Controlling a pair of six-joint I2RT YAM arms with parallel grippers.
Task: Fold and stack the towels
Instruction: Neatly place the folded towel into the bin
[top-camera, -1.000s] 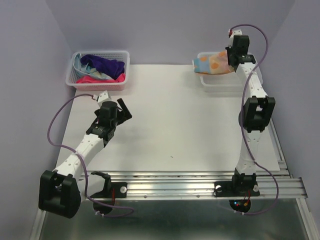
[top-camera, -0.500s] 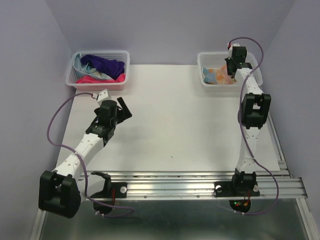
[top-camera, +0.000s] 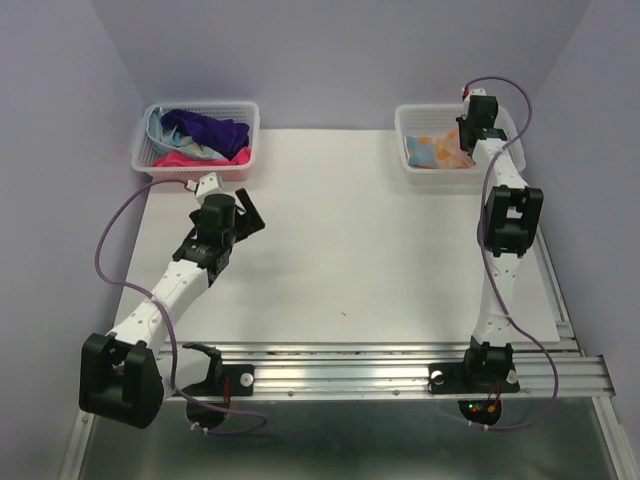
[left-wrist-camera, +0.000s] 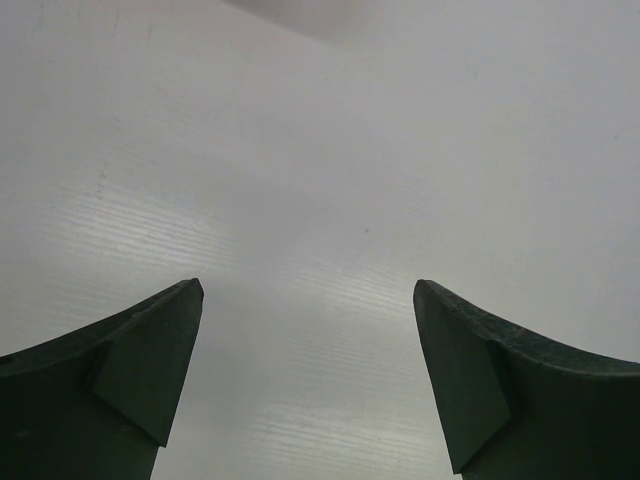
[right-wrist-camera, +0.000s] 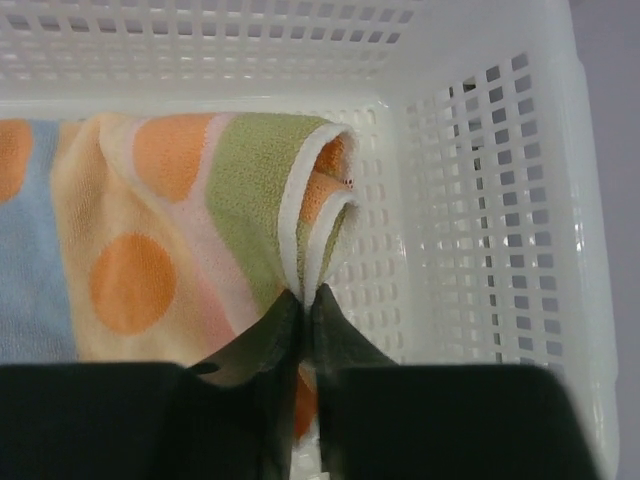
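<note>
While left gripper gapes, right gripper apparently pinches spotted towel.

The spotted towel runs off the picture's left edge; the right jaws cover its lower fold.

High rear overview; close downward wrist views

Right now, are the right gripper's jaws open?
No, the right gripper is pinched shut on a fold of the spotted towel inside the white basket.
</note>
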